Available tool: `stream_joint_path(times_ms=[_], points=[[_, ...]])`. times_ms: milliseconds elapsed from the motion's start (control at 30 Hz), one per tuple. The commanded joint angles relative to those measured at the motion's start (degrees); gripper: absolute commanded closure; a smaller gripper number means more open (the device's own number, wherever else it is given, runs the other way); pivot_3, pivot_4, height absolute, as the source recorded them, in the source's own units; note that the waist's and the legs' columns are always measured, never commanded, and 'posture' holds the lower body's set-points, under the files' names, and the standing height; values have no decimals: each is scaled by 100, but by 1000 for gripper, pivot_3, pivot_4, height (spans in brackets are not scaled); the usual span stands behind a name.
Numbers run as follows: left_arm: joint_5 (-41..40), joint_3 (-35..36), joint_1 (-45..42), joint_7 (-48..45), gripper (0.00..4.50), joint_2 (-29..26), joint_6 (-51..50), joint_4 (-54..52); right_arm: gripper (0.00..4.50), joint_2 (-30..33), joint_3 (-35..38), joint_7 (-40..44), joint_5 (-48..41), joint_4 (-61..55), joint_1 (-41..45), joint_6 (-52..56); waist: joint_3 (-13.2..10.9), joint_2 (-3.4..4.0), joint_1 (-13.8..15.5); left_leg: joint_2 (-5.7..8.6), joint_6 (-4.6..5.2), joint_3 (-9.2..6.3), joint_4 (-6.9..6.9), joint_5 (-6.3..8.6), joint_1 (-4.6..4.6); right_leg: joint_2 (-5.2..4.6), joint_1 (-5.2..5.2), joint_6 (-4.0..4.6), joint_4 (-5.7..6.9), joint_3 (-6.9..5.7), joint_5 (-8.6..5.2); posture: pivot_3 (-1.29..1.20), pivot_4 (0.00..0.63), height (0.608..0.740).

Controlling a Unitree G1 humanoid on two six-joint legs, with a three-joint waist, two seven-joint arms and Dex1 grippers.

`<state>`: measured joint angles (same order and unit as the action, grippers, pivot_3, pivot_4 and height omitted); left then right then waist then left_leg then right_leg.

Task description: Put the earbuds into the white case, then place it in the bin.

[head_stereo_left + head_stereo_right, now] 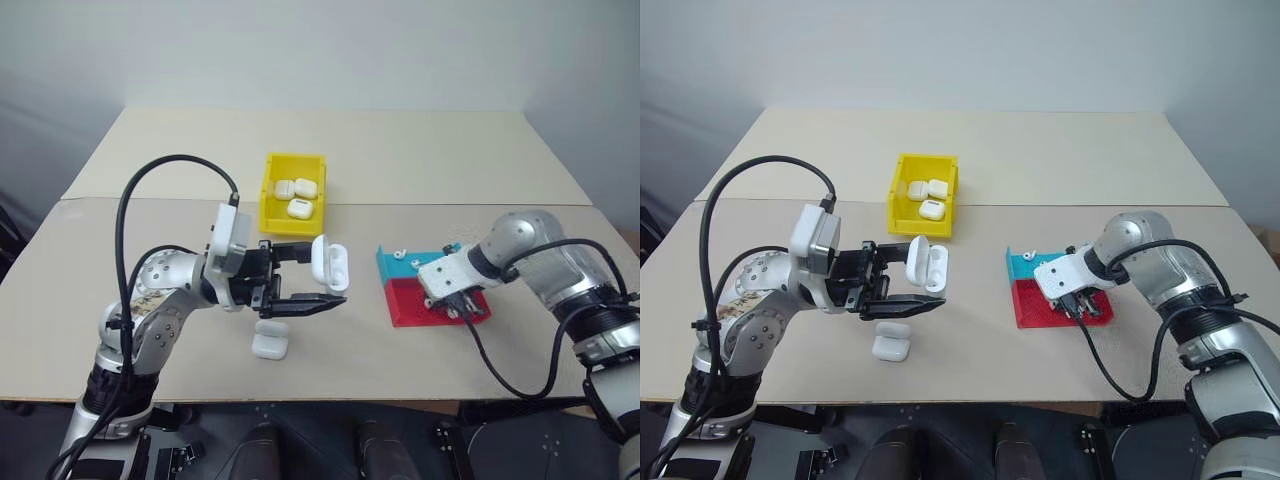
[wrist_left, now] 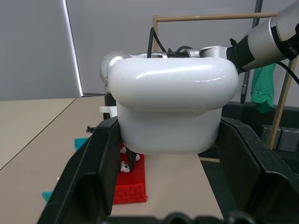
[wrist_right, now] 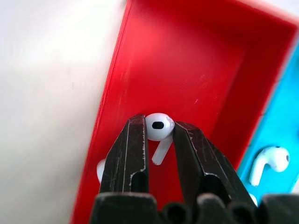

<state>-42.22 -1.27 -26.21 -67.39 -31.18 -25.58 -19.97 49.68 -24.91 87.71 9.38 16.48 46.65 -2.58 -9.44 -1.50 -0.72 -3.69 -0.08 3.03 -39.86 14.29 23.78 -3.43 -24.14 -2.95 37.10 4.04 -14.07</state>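
Observation:
My left gripper is shut on an open white case, held above the table with its lid hinged open; the left wrist view shows the case wedged between the black fingers. The right gripper points down into the red half of the tray. In the right wrist view its fingers are shut on one earbud, whose stem hangs between them. A second earbud lies in the teal half, and a third white piece peeks out beside a finger. The yellow bin stands behind the left gripper.
Three closed white cases lie inside the bin. Another open case lies on the table below my left gripper. The tray's teal half holds small earbuds. A seam runs across the table under the bin.

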Motion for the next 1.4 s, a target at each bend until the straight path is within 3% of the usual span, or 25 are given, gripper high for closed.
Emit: stream_joint_path(times_ms=[33, 167, 333, 467, 633, 867, 1400], points=[[-139, 29, -273, -171, 1725, -14, -6, 116, 3872, -45, 822, 5, -859, -802, 111, 1460, 0, 0, -2, 0, 0, 0, 0, 0, 0, 0, 0, 0, 1, 0, 0, 0, 150, 740], [-308, 48, -617, -265, 1725, 42, -238, 452, 3872, -216, 2065, -611, -2167, -1878, -128, 3271, 0, 0, 14, -1, 0, -4, 1, 0, 1, 1, -1, 1, 2, -2, 0, 0, 150, 740], [-408, 24, -1005, -269, 1725, 186, -481, 859, 3872, -1028, 3875, -2096, -3744, -3374, -865, 4366, 0, -1, 90, -1, 1, -6, 2, 1, 4, 0, 4, 0, -6, -7, 0, 0, 150, 740], [-167, -114, -1253, -278, 1725, 314, -443, 1200, 3872, -1793, 4490, -3396, -4878, -4491, -1038, 5080, 0, 0, 87, 0, 1, -6, 3, 1, 6, 1, -2, 0, 1, -4, 0, 0, 150, 740], [-24, -215, -1533, -323, 1725, 443, -468, 1496, 3872, -2276, 4330, -4461, -5612, -5297, -1202, 5349, 1, 0, 45, -1, 1, -8, 3, 1, 5, 3, -1, 0, 2, -5, 0, 0, 150, 740], [38, -245, -1707, -507, 1725, 560, -413, 1635, 3872, -2492, 3920, -5178, -5969, -5299, -1153, 5170, 1, 1, 0, 0, 1, -9, 4, 1, 7, 2, -1, 0, 1, -5, 0, 0, 150, 740], [109, -103, -1630, -722, 1725, 693, -214, 1537, 3872, -1663, 3317, -4781, -5727, -5195, -1652, 4776, 1, 0, 0, 0, 2, -10, 6, 1, 9, 2, -2, -1, -3, -5, -1, 0, 150, 740]])
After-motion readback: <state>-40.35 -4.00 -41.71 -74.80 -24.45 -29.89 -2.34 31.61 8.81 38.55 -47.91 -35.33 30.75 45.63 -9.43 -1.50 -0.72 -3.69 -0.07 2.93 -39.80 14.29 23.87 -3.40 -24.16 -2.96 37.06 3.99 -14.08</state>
